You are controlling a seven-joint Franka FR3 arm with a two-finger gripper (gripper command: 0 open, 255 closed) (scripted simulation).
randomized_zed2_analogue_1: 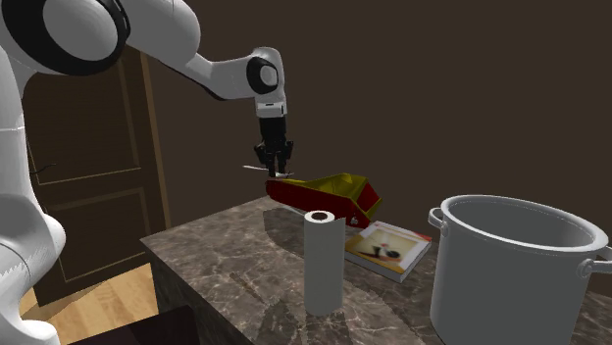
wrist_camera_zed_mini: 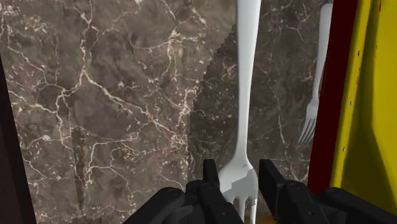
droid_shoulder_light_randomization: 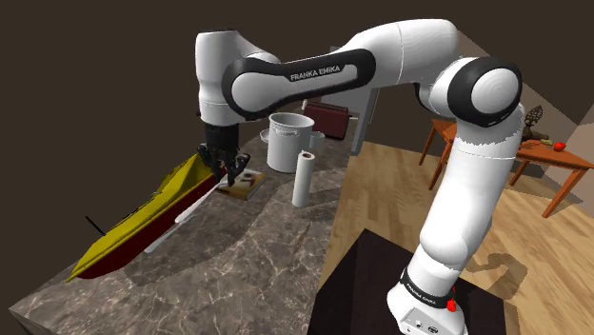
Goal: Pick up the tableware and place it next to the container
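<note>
Fork (wrist_camera_zed_mini: 247, 76), likely light, stiff and slick, sits pinched near its tines in the gripper (wrist_camera_zed_mini: 242, 183), apart from the stockpot (droid_shoulder_light_randomization: 288, 143).

Light is dim and soft throughout. In the wrist view, a jagged-edged shadow lies on both sides of the fork (wrist_camera_zed_mini: 247, 95) on the counter (wrist_camera_zed_mini: 95, 114).

A dark brown marbled countertop (droid_shoulder_light_randomization: 247, 262) carries a long yellow and red boat (droid_shoulder_light_randomization: 143, 214), with a white fork (wrist_camera_zed_mini: 313, 95) lying flat just beside its hull. A grey pot (droid_shoulder_light_randomization: 286, 143) and a white paper-towel roll (droid_shoulder_light_randomization: 304, 179) stand upright on it. A book (randomized_zed2_analogue_1: 387, 247) lies flat between the roll and the boat.
</note>
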